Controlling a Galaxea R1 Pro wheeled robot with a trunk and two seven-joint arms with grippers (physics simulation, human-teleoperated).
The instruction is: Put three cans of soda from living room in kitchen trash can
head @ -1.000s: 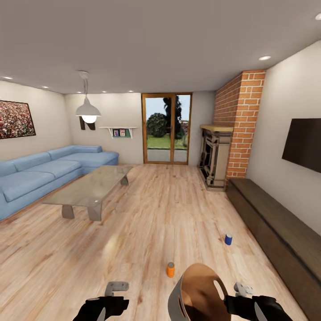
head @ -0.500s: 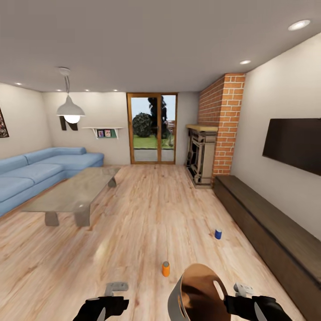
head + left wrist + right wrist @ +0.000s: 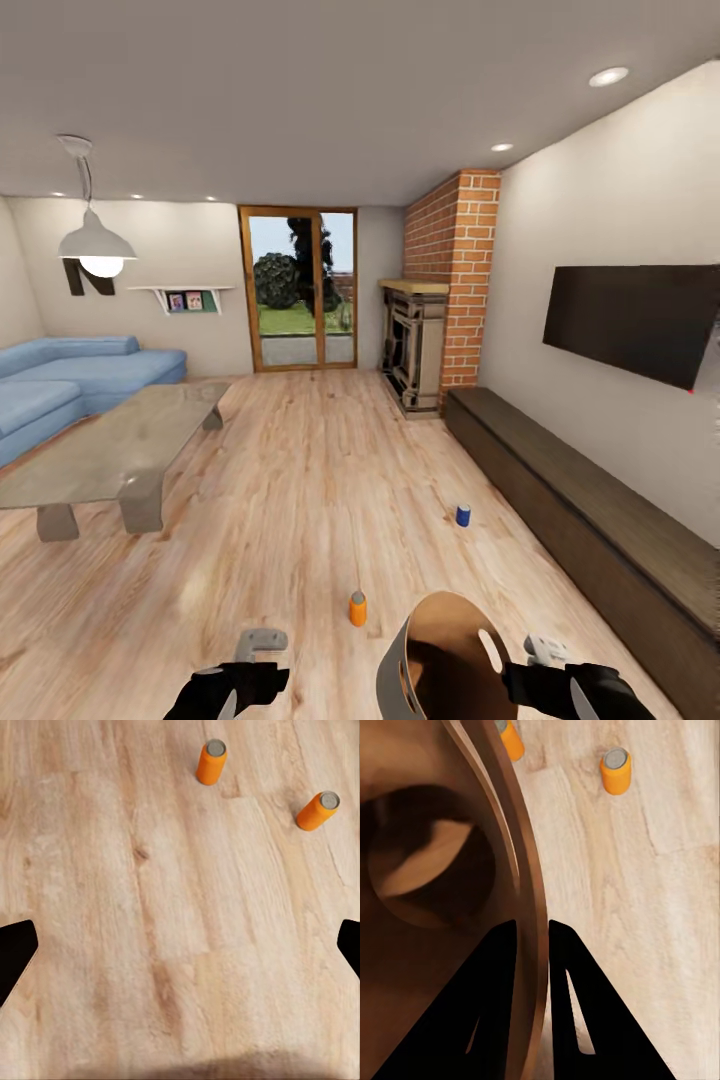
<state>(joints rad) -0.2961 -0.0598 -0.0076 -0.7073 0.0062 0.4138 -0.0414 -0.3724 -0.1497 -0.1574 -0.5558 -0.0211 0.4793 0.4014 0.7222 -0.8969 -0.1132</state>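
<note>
My right gripper (image 3: 531,934) pinches the tash can (image 3: 445,655) rim; left gripper (image 3: 180,945) gapes empty; next, reach the nearest orange can (image 3: 357,608).

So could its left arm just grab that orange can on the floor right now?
Probably not yet. The left pincer is open and empty, and bare floor lies between it and the orange can, but the can stands apart, ahead of it, so the arm likely must lower and reach first.

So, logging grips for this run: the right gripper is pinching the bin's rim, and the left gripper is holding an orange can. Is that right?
Not quite. The right gripper does pinch the bin's rim, but the left gripper holds nothing: in the left wrist view its fingers stand wide apart over bare floor, and both orange cans stand on the wood ahead.
</note>
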